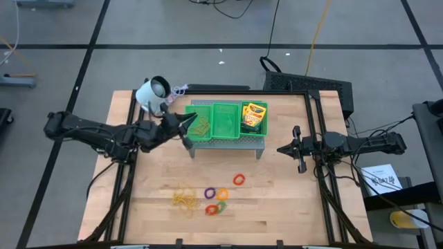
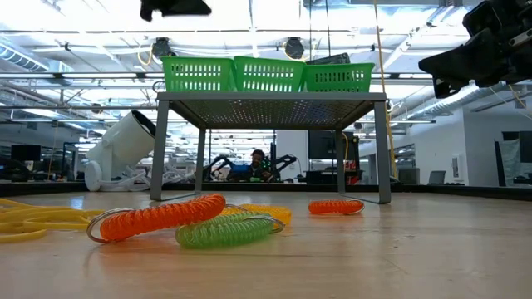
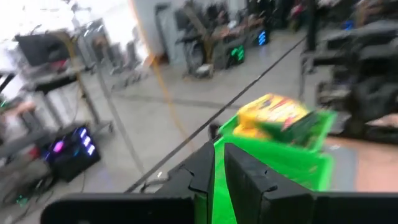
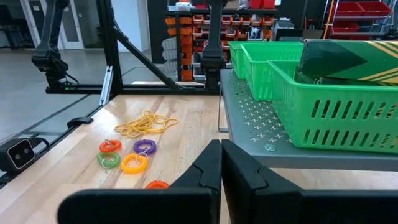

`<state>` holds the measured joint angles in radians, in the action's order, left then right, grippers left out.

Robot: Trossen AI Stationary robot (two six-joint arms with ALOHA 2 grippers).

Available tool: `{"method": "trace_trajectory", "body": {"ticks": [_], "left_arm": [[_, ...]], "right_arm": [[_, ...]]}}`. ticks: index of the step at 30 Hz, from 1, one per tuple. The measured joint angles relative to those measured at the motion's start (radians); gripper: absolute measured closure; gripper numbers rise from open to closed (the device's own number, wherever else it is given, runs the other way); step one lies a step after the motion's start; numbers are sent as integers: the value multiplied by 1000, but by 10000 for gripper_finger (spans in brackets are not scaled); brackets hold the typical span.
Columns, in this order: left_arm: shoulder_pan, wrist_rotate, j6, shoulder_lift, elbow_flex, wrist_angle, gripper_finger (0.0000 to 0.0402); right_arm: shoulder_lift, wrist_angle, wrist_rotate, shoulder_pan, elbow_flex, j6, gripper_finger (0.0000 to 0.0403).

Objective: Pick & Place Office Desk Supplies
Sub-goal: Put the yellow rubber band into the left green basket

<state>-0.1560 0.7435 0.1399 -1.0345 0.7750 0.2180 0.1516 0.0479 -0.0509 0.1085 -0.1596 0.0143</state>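
Left gripper (image 1: 188, 123), jaws narrow and empty, hovers over the green tray (image 1: 226, 135) holding sorted rubber bands (image 1: 202, 126) and crayon boxes (image 1: 253, 117); right gripper (image 1: 282, 149) waits, jaws closed.

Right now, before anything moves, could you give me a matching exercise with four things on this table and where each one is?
Things:
1. crayon boxes
2. white device
3. purple ring
4. green tray

Places:
a. on top of the grey metal stand
b. in the tray's right compartment
c. at the far left corner of the table top
d. lying on the bare wood, in front of the stand

Pairs: 1-b, 2-c, 3-d, 4-a
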Motion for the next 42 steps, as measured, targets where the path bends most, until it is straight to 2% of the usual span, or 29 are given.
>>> {"method": "trace_trajectory", "body": {"ticks": [4, 6, 14, 18, 21, 28, 32, 37, 42], "left_arm": [[-96, 35, 72, 72, 1, 33, 352], [-151, 62, 68, 99, 1, 13, 336], [-341, 77, -3, 174, 1, -35, 208], [-426, 50, -61, 192, 1, -166, 158], [-478, 22, -183, 191, 1, -305, 135], [-536, -135, -646, 143, 1, -608, 123], [-551, -150, -869, 67, 0, -748, 131], [-553, -154, -1000, -82, -40, -744, 143], [-553, -287, -1066, -222, -63, -692, 148]], "right_arm": [[0, 0, 0, 0, 0, 0, 403], [0, 0, 0, 0, 0, 0, 403], [0, 0, 0, 0, 0, 0, 403], [0, 0, 0, 0, 0, 0, 403], [0, 0, 0, 0, 0, 0, 403], [0, 0, 0, 0, 0, 0, 403], [0, 0, 0, 0, 0, 0, 403], [0, 0, 0, 0, 0, 0, 403], [0, 0, 0, 0, 0, 0, 403]]}}
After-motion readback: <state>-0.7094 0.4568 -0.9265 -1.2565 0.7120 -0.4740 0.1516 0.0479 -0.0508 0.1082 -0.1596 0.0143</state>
